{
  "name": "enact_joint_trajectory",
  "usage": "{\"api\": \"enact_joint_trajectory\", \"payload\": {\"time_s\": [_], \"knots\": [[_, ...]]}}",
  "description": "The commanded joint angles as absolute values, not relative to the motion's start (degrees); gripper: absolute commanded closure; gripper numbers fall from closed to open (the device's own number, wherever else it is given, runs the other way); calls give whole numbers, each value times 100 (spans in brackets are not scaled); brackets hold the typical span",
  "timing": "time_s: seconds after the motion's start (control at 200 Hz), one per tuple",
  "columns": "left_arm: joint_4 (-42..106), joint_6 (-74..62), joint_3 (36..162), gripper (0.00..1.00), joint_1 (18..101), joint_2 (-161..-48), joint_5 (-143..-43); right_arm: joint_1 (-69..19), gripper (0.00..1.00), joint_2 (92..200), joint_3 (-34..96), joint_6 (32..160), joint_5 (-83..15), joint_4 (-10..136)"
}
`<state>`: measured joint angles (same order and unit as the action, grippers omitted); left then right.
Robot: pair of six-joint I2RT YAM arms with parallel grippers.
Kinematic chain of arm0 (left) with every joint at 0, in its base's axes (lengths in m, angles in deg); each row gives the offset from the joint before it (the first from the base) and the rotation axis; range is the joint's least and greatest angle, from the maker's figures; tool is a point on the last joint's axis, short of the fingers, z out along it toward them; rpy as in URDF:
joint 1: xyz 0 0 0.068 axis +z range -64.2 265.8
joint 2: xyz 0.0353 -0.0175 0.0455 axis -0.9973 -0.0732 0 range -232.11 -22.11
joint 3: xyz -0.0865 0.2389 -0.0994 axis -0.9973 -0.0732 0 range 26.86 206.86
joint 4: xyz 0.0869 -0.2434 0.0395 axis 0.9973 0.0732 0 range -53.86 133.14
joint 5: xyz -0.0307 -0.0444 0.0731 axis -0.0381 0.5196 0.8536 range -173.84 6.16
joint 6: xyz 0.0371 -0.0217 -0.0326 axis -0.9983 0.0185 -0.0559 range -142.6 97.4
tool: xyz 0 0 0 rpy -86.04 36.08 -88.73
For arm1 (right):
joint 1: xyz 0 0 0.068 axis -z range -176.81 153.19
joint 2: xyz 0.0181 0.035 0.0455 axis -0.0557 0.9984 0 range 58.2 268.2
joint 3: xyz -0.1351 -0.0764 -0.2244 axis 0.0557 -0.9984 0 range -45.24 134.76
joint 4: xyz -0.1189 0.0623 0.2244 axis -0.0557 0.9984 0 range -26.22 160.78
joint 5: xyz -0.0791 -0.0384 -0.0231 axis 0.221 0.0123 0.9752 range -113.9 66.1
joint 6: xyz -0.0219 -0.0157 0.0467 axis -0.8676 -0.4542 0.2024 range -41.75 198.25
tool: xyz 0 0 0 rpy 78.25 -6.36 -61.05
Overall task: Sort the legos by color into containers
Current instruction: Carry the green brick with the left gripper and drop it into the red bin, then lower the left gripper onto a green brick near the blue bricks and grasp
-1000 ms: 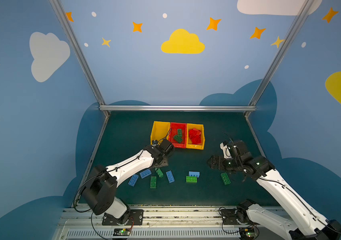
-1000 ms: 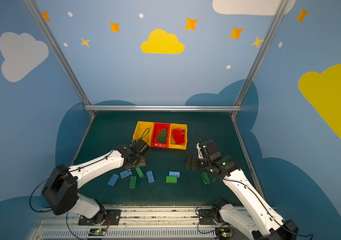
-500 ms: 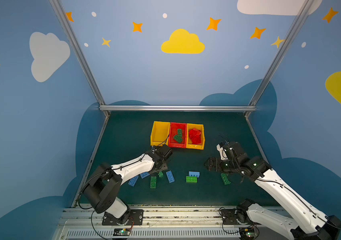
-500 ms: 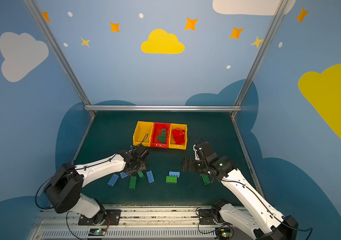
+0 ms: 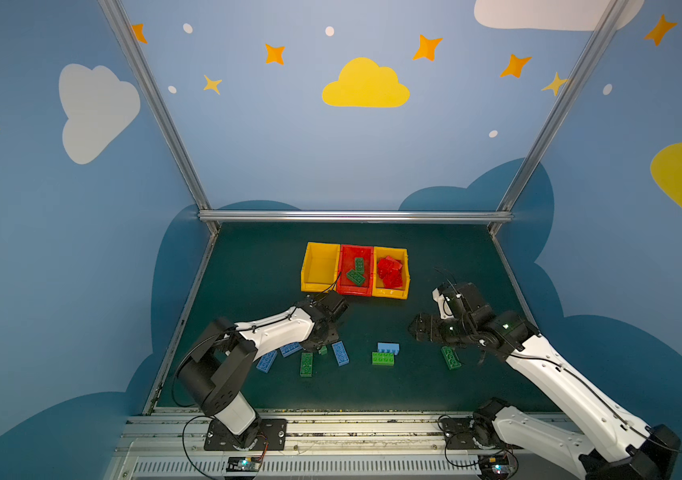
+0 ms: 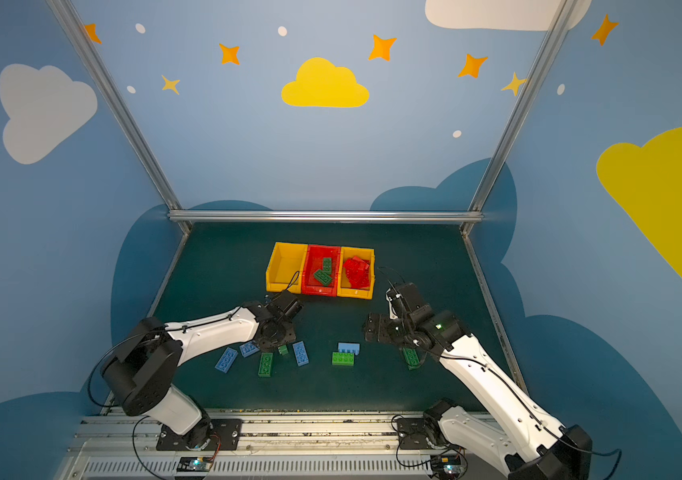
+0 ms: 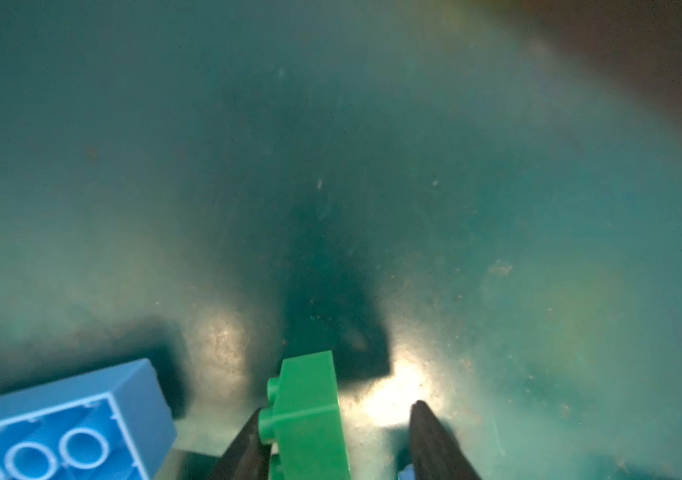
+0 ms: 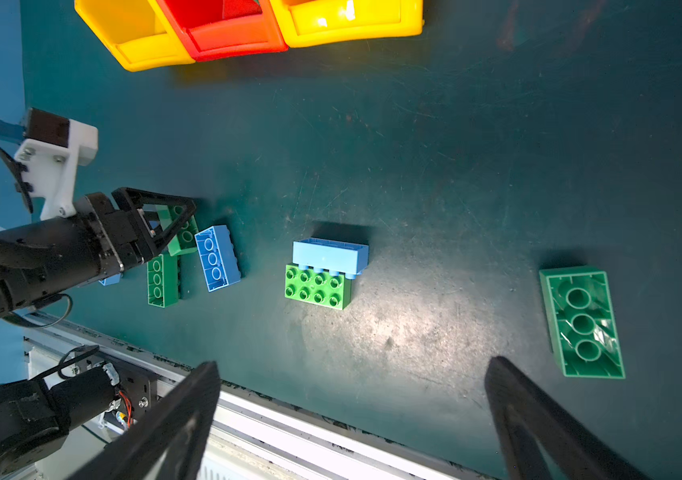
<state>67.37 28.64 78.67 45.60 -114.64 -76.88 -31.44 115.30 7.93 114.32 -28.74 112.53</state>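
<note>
Sorting cell seen from overhead. Three joined containers [image 5: 354, 293] stand in a row at the far middle of the bench [image 5: 248, 291]: the left yellow bin [image 5: 317, 286], the red bin [image 5: 357, 248] holding two dark green bricks [image 5: 356, 275], and the right yellow bin [image 5: 390, 294] holding a heap of red bricks [image 5: 389, 272]. The other legos [image 5: 340, 353] lie loose on the near half of the bench.

At near left the left tool [image 7: 336, 409] is down among a cluster, its jaws partly apart around a small green brick [image 7: 308, 415] lying on its side. One finger [image 7: 248, 446] sits at the studded face, apparently touching, though the wrist view is blurred there. The other finger [image 7: 433, 440] stands clear of the brick, with bare bench between. An upturned blue brick [image 7: 60, 428] lies just beside. In a top view the cluster also shows a long green brick [image 5: 306, 364] on its near side and two further blue bricks [image 5: 266, 361] to the left.

At near middle a light blue brick [image 8: 331, 251] on its side touches a bright green brick [image 8: 318, 289], studs up. The right tool [image 8: 354, 363] hovers at right, jaws wide apart over bare bench. An upturned green brick [image 8: 582, 324] lies just outside one finger, well apart from the middle pair.
</note>
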Motion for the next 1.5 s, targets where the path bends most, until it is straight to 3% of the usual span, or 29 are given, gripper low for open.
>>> {"api": "enact_joint_trajectory", "payload": {"time_s": [0.0, 0.07, 0.205, 0.531, 0.911, 0.981, 1.016, 1.091, 1.191, 1.276, 1.492], "knots": [[6771, 2960, 7733, 61, 4537, -11510, -7751, -3161, 3, 11537, 812, 11437, -2800, 11274], [6811, 2952, 7785, 77, 4528, -11536, -7752, -3161, 3, 11542, 811, 11432, -2799, 11269], [7078, 2783, 8148, 84, 4550, -11640, -7576, -3161, 3, 11559, 931, 11393, -2838, 11295], [8047, 1637, 10665, 85, 4813, -12559, -6967, -3031, 3, 11745, 1188, 11200, -2841, 11317], [8906, 670, 14590, 81, 5242, -15057, -7160, -2656, 3, 12101, 1299, 10977, -3009, 11274], [9151, 560, 15319, 77, 5265, -15556, -7210, -2550, 3, 12163, 1334, 10936, -3047, 11282], [9282, 536, 15702, 68, 5282, -15794, -7252, -2503, 3, 12185, 1346, 10913, -3066, 11286], [9627, 506, 16483, 38, 5311, -16245, -7365, -2429, 3, 12243, 1402, 10868, -3091, 11308], [9833, 501, 16914, 26, 5312, -16371, -7513, -2403, 3, 12271, 1453, 10822, -3122, 11326], [9622, 528, 16486, 24, 5282, -15930, -7498, -2391, 3, 12283, 1420, 10813, -3154, 11284], [8694, 655, 13797, 22, 5180, -13842, -7210, -2452, 3, 12285, 1281, 10932, -3593, 11040]]}}
